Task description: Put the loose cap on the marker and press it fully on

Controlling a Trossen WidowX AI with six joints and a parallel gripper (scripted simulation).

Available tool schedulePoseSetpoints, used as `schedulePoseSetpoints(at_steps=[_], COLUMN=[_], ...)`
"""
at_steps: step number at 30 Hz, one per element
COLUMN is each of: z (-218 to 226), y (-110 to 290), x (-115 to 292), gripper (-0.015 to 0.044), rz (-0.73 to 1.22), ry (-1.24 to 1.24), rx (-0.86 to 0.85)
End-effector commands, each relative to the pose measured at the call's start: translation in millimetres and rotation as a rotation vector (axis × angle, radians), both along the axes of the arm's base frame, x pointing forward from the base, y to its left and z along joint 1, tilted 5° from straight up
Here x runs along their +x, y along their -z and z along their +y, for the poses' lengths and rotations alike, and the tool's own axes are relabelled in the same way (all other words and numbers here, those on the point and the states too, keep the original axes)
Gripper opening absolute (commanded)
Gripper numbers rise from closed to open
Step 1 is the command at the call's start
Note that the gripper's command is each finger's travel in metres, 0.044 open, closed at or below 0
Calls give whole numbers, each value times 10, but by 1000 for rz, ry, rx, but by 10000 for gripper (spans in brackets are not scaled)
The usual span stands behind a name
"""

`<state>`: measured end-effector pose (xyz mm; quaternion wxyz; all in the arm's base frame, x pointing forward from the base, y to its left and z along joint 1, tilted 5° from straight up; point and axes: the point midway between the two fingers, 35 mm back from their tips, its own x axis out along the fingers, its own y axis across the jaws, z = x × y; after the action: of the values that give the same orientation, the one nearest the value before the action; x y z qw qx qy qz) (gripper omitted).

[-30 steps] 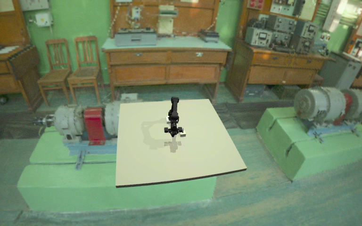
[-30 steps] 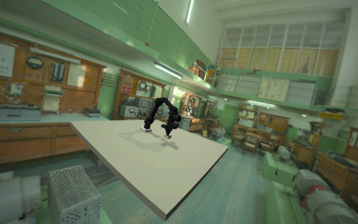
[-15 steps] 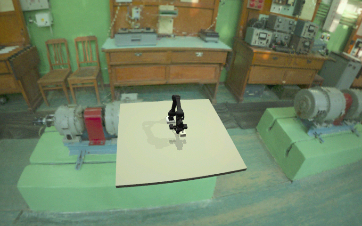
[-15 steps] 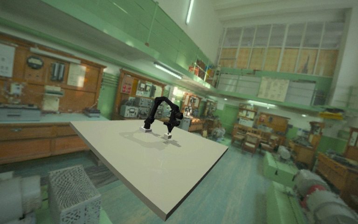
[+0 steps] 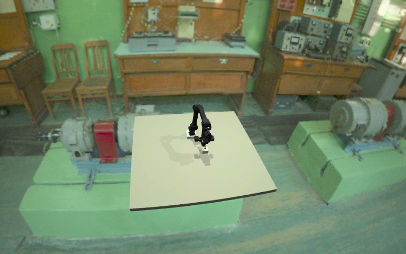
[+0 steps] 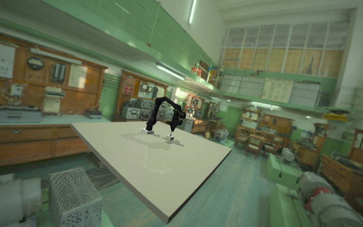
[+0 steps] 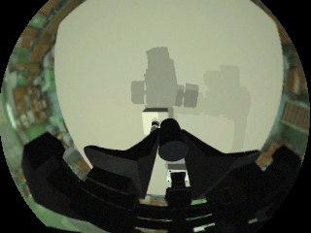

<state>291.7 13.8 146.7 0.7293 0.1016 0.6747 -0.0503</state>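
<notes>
My gripper (image 5: 205, 143) (image 6: 171, 129) (image 7: 170, 131) points down and is shut on the dark marker cap (image 7: 174, 149). It hangs just above the white holder block (image 5: 205, 151) (image 6: 169, 138) (image 7: 151, 116) near the middle of the cream table (image 5: 179, 185) (image 6: 150, 171) (image 7: 130, 39). The marker in the block is mostly hidden by my fingers and the cap. In the top and exterior views I cannot tell whether the cap touches the marker tip. In the wrist view the block shows just behind my left finger, a little left of the cap.
The arm's white base plate (image 5: 190, 134) (image 6: 147, 131) sits behind the holder block. The table ends in sharp edges on all sides, with green machine plinths (image 5: 344, 167) and a white perforated box (image 6: 74, 197) below it.
</notes>
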Motion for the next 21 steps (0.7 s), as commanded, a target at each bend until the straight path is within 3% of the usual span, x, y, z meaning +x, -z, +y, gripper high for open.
schedulePoseSetpoints(at_steps=[1, 21], z=[113, 318], y=[-38, -1], x=[-98, -269], gripper=[0, 0], rz=[0, 0], ry=[3, 3], rx=[-4, 0])
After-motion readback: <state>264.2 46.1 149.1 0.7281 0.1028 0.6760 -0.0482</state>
